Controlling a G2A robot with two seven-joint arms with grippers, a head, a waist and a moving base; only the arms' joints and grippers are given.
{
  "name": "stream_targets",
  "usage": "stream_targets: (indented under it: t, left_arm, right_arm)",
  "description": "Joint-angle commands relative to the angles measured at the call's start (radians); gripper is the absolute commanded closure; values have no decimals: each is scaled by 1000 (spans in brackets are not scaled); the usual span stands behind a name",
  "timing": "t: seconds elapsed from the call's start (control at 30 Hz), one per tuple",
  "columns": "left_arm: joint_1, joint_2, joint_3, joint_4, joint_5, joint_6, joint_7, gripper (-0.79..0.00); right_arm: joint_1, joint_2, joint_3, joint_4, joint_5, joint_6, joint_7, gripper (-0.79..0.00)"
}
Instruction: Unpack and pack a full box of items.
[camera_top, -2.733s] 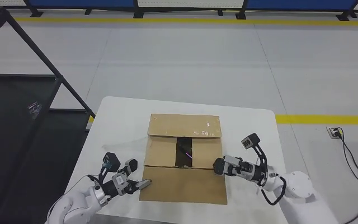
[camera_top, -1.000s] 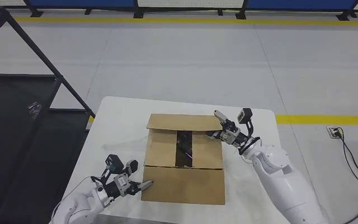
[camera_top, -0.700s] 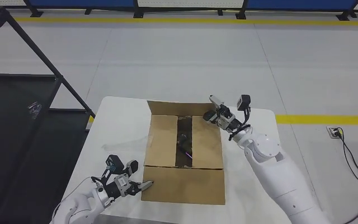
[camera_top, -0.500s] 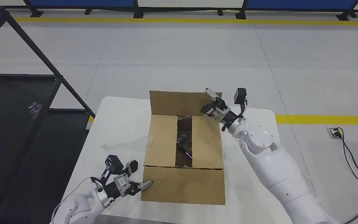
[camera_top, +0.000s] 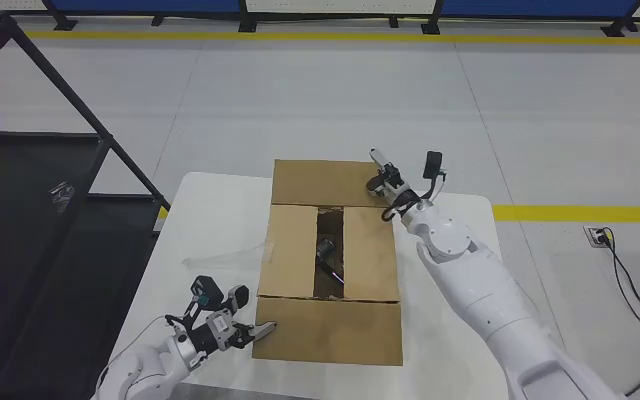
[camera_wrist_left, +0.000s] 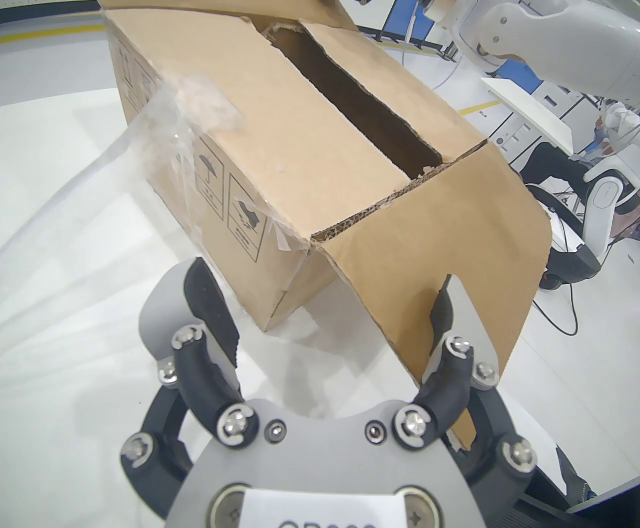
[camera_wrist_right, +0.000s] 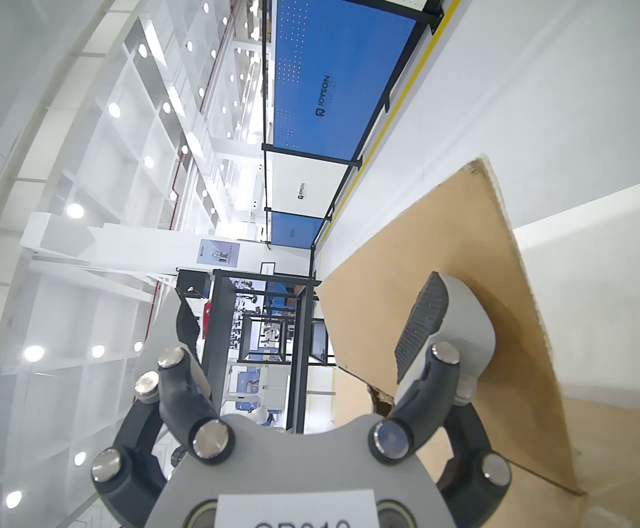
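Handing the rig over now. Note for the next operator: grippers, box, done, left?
Left gripper: open, empty, at the corner of the near flap.
Right gripper: open, empty, one finger by the far flap.
Box on the table; both those flaps folded outward, two inner flaps down, a gap between them showing dark items inside.
Done: those two opened. Left: open inner flaps, unpack, repack.

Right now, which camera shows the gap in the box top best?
Top view: it looks straight down into the gap, items visible inside. The left wrist view sees it slantwise and dark; the right wrist view shows the far flap.
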Motion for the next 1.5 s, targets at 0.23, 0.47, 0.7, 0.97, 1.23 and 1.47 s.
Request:
stream_targets:
  t: [0.23, 0.47, 0.7, 0.97, 1.23, 1.47]
  left_arm:
    - [-9, 2, 13, 8, 0, 10, 0, -785]
    - [-11, 4, 17, 12, 1, 14, 3, -785]
    - [-16, 6, 24, 14, 3, 10, 2, -785]
    - [-8, 13, -8, 3, 2, 15, 28, -785]
    - [43, 24, -102, -38, -23, 28, 84, -785]
    - [79, 30, -163, -56, -45, 50, 107, -785]
  right_arm:
    - [47, -47, -24, 148, -35, 1, -15, -785]
    - [75, -71, -23, 219, -47, 6, 10, -785]
    - [91, -83, 0, 263, -36, -20, 16, -785]
    - [75, -68, 76, 229, 72, -95, 226, -785]
    - [-8, -20, 128, 94, 108, -23, 660, -785]
    - [-140, 17, 140, -145, 1, 60, 691, -785]
